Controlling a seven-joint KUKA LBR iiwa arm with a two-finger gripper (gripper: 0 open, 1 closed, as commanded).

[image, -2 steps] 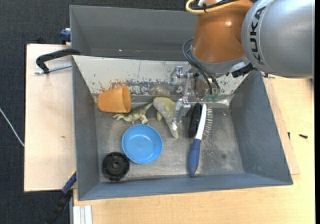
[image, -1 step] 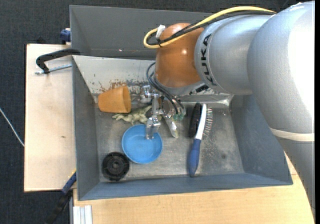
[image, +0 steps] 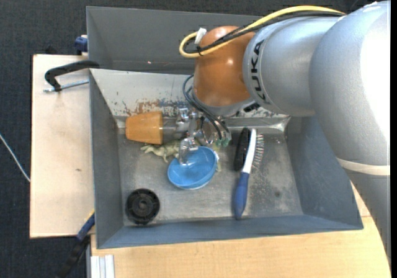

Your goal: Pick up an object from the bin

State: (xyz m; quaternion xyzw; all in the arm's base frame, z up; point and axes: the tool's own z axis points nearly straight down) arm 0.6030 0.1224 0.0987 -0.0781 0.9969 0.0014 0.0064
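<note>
The grey metal bin (image: 105, 146) is seen from above, its sloping walls enclosing a scuffed floor on which a few loose things are spread. The upper right of the view is taken up by the silver arm (image: 310, 66), by which the bin is entered from the right. A rounded orange cover (image: 217, 72) is fitted at its wrist, and a yellow cable (image: 291, 15) is looped over the top of that cover. Below the cover the gripper (image: 188, 140) is lowered to the middle of the floor, where its lower end is set on or just inside the upper left rim of the shallow round blue plastic dish (image: 195, 171). How far the gripper is open cannot be told, since its lower parts are crowded with wires and metal. Whether the dish is clasped cannot be told either.

A long hairbrush with black head, white spine and blue handle (image: 242, 177) is laid just to the right of the dish, its head towards the back wall and its handle pointed at the near wall. The dish itself is placed at the centre of the floor. An orange-tan plastic cup (image: 144, 128) is laid on its side close to the left of the gripper. A black round ribbed cap (image: 142, 203) is found in the near left corner, well apart from the rest. A small pale yellow-green scrap (image: 155, 150) is lodged between the cup and the dish.
</note>
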